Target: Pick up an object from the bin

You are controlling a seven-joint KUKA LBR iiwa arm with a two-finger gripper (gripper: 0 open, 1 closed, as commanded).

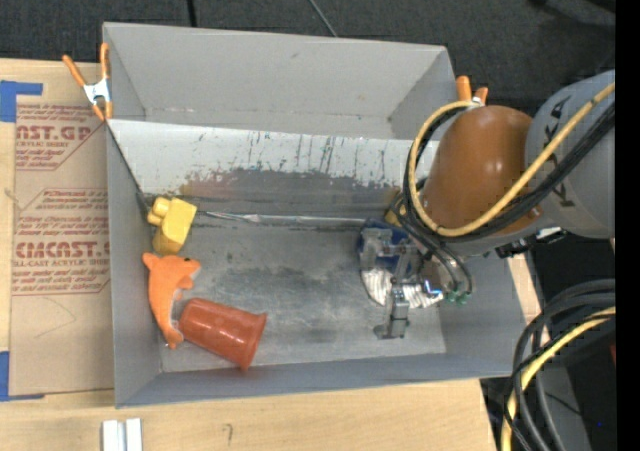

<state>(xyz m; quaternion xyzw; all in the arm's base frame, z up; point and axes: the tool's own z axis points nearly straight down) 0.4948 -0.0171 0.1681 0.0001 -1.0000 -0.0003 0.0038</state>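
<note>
Your gripper point(398, 311) sits low over the right part of the bin point(300, 89) floor. From this angle you cannot tell whether it is open or closed, because the wrist hardware hides it.

Under it and just to its left lies a pale silvery lump point(377, 284) that looks crumpled. A blue piece point(374, 239) lies just beyond it on the far side, and it is unclear whether the two are one thing. That lump is the likeliest pick.

**What could go wrong**
- A crumpled, shiny surface will probably give or slide. You may catch only a fold and lose it on the lift.
- The lump lies near the sloping far wall and near the right wall, so a descent that drifts could strike metal.
- The looped cables point(420, 154) hang close to the rim on that side and might snag.
- The floor is scuffed, bare metal. A light thing may skate along it rather than stay put when nudged.

**The other things, well apart on the left**
- A yellow blocky toy point(170, 222) sits by the far wall and looks like hard plastic.
- Nearer is a smooth orange fish-shaped toy point(163, 284), rounded and awkward to pinch.
- It touches a red-orange cup point(222, 331) lying on its side, which is tapered and would likely roll if bumped.
</note>
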